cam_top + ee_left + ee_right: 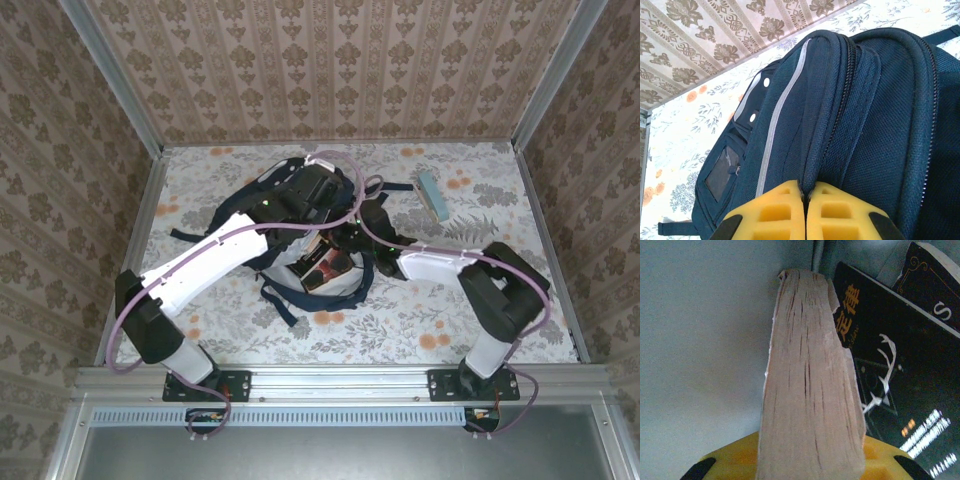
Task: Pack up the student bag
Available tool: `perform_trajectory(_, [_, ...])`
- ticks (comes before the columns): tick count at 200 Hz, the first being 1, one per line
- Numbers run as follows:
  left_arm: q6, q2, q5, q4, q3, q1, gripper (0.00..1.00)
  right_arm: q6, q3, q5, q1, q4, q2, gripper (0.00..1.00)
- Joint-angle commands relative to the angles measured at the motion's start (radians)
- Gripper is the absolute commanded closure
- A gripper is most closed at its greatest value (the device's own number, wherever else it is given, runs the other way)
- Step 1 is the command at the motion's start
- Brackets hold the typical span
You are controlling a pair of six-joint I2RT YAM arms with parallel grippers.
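Observation:
The student bag (230, 213) lies open in the middle of the flowered table, dark navy with a pale stripe (772, 135). My left gripper (805, 189) is shut, its yellow fingers pinching a ridge of the bag's fabric beside a zipper; from above it sits at the bag's far side (300, 208). My right gripper (810, 455) reaches into the bag's mouth (345, 245), shut on a thick book (807, 365) seen by its pinkish page edges. A black book (890, 380) with orange and white print stands right beside it. The bag's grey lining (700, 340) is on the left.
A light blue box (433, 195) lies on the table at the back right of the bag. Navy straps (285, 300) trail toward the near edge. Patterned walls close in the table on three sides.

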Motion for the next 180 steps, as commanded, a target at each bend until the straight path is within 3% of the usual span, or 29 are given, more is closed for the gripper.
perform_trajectory(1, [-0.081, -0.08, -0.008, 0.1, 0.013, 0.026, 0.95, 0.054, 0.08, 0.086, 0.018, 0.122, 0.077, 0.79])
perform_trajectory(33, [-0.126, -0.084, 0.054, 0.098, -0.003, 0.063, 0.96, 0.115, 0.149, 0.07, 0.027, 0.143, 0.198, 0.73])
perform_trajectory(49, [-0.145, -0.081, 0.084, 0.096, -0.007, 0.08, 0.95, 0.113, 0.195, 0.032, 0.028, 0.084, 0.224, 0.65])
perform_trajectory(64, [-0.158, -0.077, 0.119, 0.095, -0.005, 0.095, 0.95, 0.086, 0.215, 0.009, 0.027, 0.0, 0.221, 0.49])
perform_trajectory(77, [-0.164, -0.073, 0.142, 0.097, -0.007, 0.106, 0.95, 0.083, 0.167, 0.016, 0.026, 0.011, 0.192, 0.26])
perform_trajectory(88, [-0.167, -0.07, 0.157, 0.097, -0.007, 0.115, 0.95, 0.094, 0.111, 0.017, 0.02, 0.04, 0.16, 0.16])
perform_trajectory(143, [-0.186, -0.041, 0.228, 0.115, -0.004, 0.155, 0.96, 0.083, -0.13, -0.082, -0.036, -0.001, -0.066, 0.18])
perform_trajectory(180, [-0.184, -0.002, 0.332, 0.147, -0.001, 0.163, 0.96, -0.071, -0.196, -0.058, -0.06, -0.325, -0.279, 0.19])
